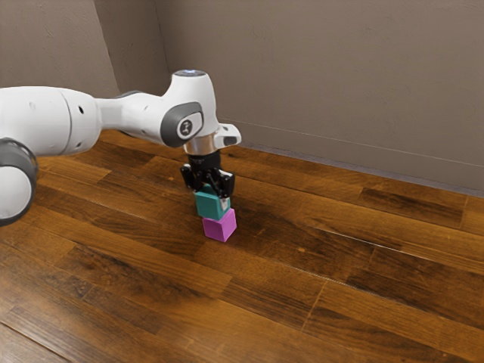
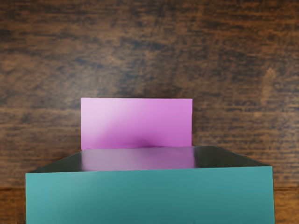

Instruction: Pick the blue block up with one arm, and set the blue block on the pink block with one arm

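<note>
Where everything rests, wooden floor [image 1: 348,295]: brown planks are seen under all the things.
Arm [image 1: 113,113]: white. It is stretched in from the exterior view's left and bent down at the end.
Gripper [image 1: 212,198]: black. Its two fingers are pressed on the blue block [image 1: 211,205] from two sides and are held only as wide as that block.
Blue block: it is held right over the pink block [image 1: 220,226], a little toward the exterior view's left. Whether the two are touching cannot be told.
Pink block: it is sat flat on the wood. In the wrist view, part of its top is seen past the blue block's edge.
Step in hand: the picking up is judged done, and the putting down is being worked on.
Next move: the blue block should be lined up and lowered gently until it is flat on the pink top. Only then should the fingers be opened and the hand lifted straight up, so nothing is knocked.
</note>
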Robot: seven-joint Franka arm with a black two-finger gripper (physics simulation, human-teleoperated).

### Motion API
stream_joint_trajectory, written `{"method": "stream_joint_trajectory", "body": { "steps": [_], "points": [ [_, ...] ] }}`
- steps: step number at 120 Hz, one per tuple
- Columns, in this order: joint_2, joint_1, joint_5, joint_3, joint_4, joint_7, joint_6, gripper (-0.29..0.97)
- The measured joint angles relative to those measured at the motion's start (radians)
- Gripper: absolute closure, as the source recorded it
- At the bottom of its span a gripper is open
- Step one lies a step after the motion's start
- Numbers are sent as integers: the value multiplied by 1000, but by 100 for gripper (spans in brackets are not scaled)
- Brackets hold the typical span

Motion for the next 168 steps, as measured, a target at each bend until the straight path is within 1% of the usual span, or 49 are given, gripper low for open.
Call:
{"method": "stream_joint_trajectory", "body": {
  "steps": [46, 82, 101, 133, 149, 168],
  "points": [
    [9, -2, 4, 2, 3, -35, -11, 32],
    [62, -11, 76, -2, 90, -31, -11, 32],
    [97, -22, 91, -3, 137, -26, -8, 32],
    [92, -29, 102, -4, 139, -19, -9, 32],
    [92, -32, 112, -5, 136, -10, 13, 32],
    [85, -32, 109, 1, 107, 8, 73, 32]
  ]
}}
